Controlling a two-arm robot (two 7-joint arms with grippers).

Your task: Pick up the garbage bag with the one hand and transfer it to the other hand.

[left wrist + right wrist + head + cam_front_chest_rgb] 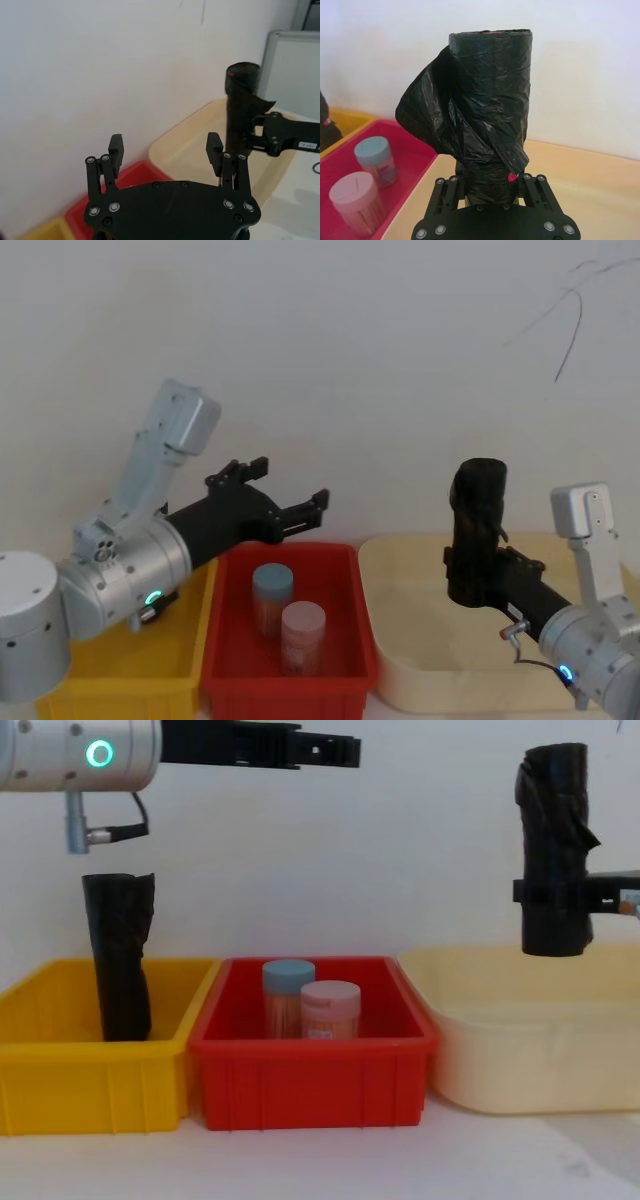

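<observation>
The garbage bag [478, 520], a black plastic roll with a loose flap at its side, is held upright in the air over the cream tub [420, 680]. My right gripper [472, 576], on the blue-ringed arm, is shut on its lower part; the right wrist view shows the fingers [451, 186] clamping the roll [490, 100] from both sides. My left gripper [290, 483], on the green-ringed arm, hangs open and empty above the red bin [290, 685], well clear of the bag. From the left wrist the bag [241, 105] stands ahead of the open left gripper [165, 142].
The red bin [310, 1080] holds a blue-lidded jar [288, 998] and a pink-lidded jar [330, 1010]. A second black roll [117, 955] stands upright in the yellow bin [60, 1070] on the left. A white wall is close behind the bins.
</observation>
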